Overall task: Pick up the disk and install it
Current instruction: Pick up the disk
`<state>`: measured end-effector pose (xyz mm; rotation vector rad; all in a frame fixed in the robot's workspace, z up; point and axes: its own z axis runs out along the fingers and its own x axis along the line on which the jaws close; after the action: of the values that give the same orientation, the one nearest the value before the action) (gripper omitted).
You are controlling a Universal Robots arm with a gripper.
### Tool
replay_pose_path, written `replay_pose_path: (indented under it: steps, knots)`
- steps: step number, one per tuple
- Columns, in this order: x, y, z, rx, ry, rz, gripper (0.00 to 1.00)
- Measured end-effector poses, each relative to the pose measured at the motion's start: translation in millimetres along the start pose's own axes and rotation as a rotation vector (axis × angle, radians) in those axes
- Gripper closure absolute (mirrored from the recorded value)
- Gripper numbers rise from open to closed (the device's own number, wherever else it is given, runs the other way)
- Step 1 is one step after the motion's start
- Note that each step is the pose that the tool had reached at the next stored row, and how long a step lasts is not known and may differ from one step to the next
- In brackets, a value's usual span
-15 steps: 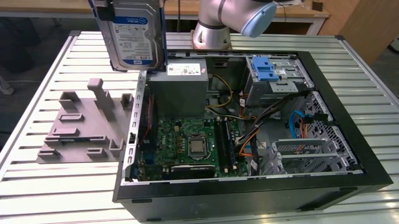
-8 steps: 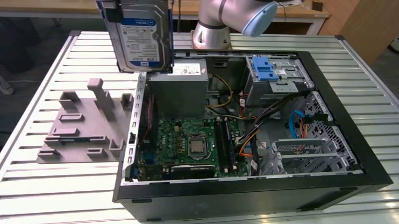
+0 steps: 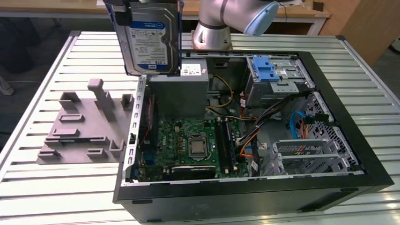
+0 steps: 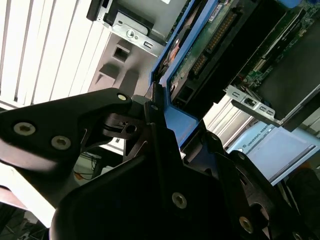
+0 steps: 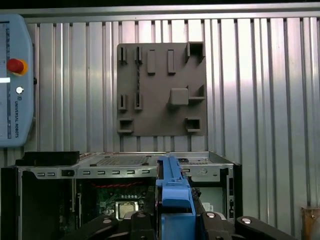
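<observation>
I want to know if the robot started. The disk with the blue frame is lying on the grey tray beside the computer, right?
No. The disk with the blue frame is not on the grey tray beside the computer; the hand holds it upright in the air, as the exterior view shows.

the disk (image 3: 150, 42) bears a blue-and-white label (image 3: 153, 32), its print too small to read.
</observation>
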<state>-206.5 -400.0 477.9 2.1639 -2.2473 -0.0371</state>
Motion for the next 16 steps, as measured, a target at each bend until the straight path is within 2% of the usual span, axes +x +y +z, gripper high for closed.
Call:
replay_pose_path:
  steps: [3, 7, 12, 16]
  knots:
    - [1.9, -4.0, 0.4, 0.0008, -0.0002, 0.000, 0.64]
    - [5.1, -7.1, 0.5, 0.0093, -0.0006, 0.000, 0.64]
    - [11.0, -13.0, 0.9, 0.0118, -0.0096, 0.000, 0.64]
    - [15.0, -21.9, 1.5, 0.0118, -0.0110, 0.000, 0.64]
